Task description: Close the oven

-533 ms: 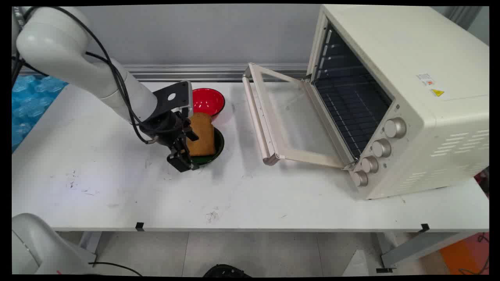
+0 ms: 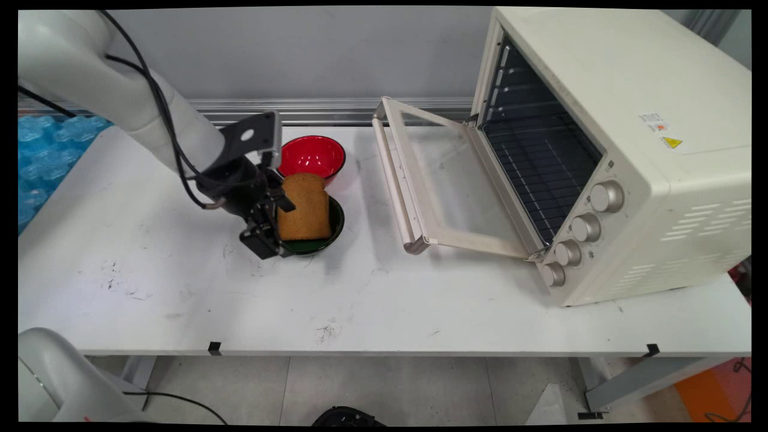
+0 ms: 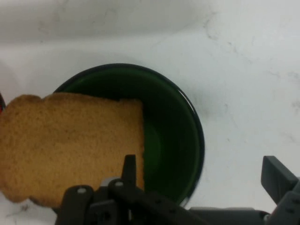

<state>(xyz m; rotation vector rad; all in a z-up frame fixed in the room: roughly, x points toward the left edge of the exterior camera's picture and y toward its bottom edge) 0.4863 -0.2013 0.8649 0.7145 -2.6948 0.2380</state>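
Brown toast (image 2: 304, 207) in green bowl (image 2: 332, 231), gripper (image 2: 270, 225) spread alongside.

Two bowls are sitting on one white table (image 2: 420, 312): one red bowl (image 2: 312, 155), one dark green bowl (image 2: 330, 231). One slice of toast (image 2: 305, 207) is lying across the green bowl. One cream toaster oven (image 2: 624, 150) is standing at the right, its one glass door (image 2: 444, 180) hanging open. Four knobs (image 2: 585, 227) are showing on its front. One black gripper (image 2: 268, 223) is showing by the toast.
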